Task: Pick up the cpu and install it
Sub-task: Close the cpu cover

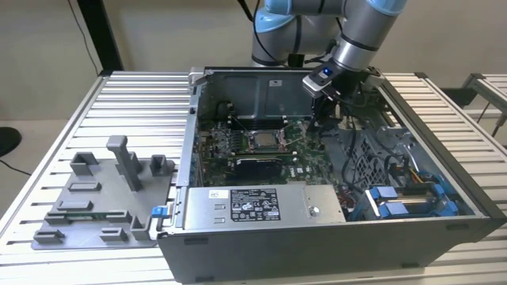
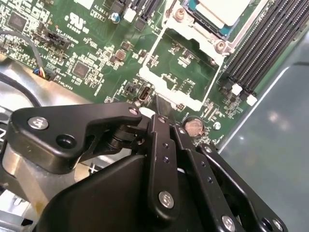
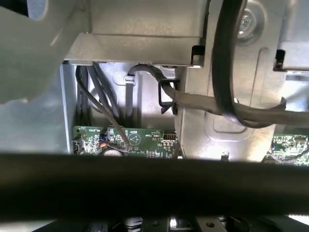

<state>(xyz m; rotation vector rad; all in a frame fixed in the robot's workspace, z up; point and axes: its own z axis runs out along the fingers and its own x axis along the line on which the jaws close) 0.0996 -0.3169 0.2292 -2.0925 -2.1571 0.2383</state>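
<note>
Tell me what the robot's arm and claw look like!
The arm is made of round silver-grey tubes with light blue caps at its joints. The gripper is black, built of hinged bars with shiny silver screws.

The cpu (image 1: 262, 140) is showing a smooth, silvery metal top, the tray (image 1: 47, 234) is looking like matt grey plastic, and the ribbed table (image 1: 142, 101) is gleaming as pale metal.

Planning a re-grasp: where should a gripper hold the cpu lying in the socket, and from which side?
Probably two opposite edges, straight down from above: the cpu lies flat, metal top up, ringed by the socket frame, leaving no side approach.
</note>
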